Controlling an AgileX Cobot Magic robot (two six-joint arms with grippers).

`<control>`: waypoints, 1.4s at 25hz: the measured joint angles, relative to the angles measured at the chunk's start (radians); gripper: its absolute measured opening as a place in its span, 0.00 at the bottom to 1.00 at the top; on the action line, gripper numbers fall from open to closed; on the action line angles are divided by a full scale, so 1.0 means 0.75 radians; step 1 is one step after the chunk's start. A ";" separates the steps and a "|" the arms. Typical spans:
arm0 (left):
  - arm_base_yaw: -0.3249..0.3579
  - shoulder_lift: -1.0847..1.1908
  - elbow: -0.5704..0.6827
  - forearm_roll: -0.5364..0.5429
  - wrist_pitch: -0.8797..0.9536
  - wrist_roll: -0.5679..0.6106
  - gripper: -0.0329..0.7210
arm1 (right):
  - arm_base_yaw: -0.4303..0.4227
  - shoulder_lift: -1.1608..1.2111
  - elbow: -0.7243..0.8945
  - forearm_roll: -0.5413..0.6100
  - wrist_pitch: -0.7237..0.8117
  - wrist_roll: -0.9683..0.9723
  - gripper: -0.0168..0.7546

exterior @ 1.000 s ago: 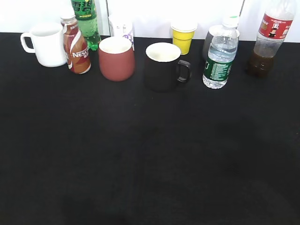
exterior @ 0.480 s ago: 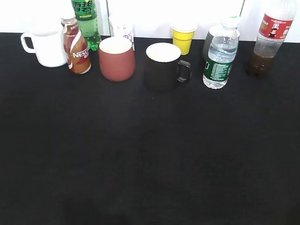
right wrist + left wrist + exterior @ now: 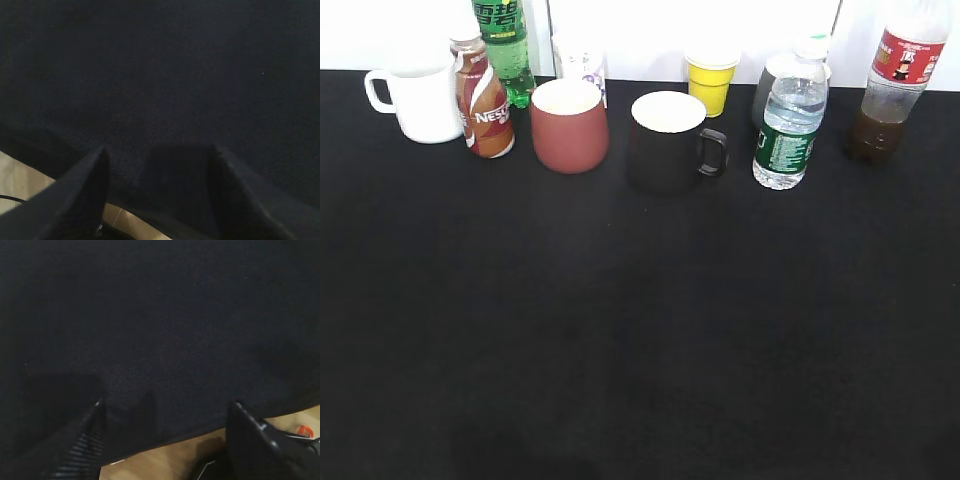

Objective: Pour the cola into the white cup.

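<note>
The cola (image 3: 895,85), a tall clear bottle with a red label and dark liquid in its lower part, stands at the far right of the black table. The white cup (image 3: 420,95), a plain mug with its handle to the left, stands at the far left. Neither gripper shows in the exterior view. My left gripper (image 3: 165,407) is open and empty over the black cloth near the table's front edge. My right gripper (image 3: 157,152) is open and empty over the same cloth near the front edge.
Along the back stand a Nestle bottle (image 3: 483,100), a green soda bottle (image 3: 503,45), a dark red cup (image 3: 568,125), a printed paper cup (image 3: 582,58), a black mug (image 3: 670,140), a yellow cup (image 3: 710,80) and a water bottle (image 3: 788,120). Black cloth (image 3: 640,330) covers the table.
</note>
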 joint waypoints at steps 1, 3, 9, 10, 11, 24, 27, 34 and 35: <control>0.000 0.000 0.000 0.000 0.000 0.000 0.78 | 0.000 0.000 0.000 0.000 0.000 0.000 0.61; 0.000 -0.003 0.000 0.000 0.000 0.000 0.78 | 0.000 0.000 0.000 0.001 0.000 0.000 0.60; 0.283 -0.300 0.001 -0.001 -0.003 0.000 0.78 | -0.423 0.000 0.000 0.003 0.000 0.000 0.60; 0.330 -0.353 0.001 -0.001 -0.004 0.000 0.78 | -0.530 0.000 0.000 0.003 0.000 0.000 0.60; 0.378 -0.399 0.001 -0.001 -0.004 0.000 0.78 | -0.613 0.000 0.000 0.003 0.000 0.000 0.60; 0.427 -0.455 0.004 -0.008 -0.004 0.000 0.61 | -0.661 -0.185 0.000 0.006 -0.002 -0.002 0.60; 0.427 -0.455 0.004 -0.008 -0.004 0.000 0.61 | -0.661 -0.185 0.000 0.006 -0.002 -0.002 0.60; 0.427 -0.455 0.004 -0.008 -0.004 0.000 0.61 | -0.661 -0.185 0.000 0.006 0.000 -0.004 0.60; 0.427 -0.455 0.004 -0.008 -0.004 0.000 0.61 | -0.661 -0.185 0.000 0.006 0.000 -0.004 0.60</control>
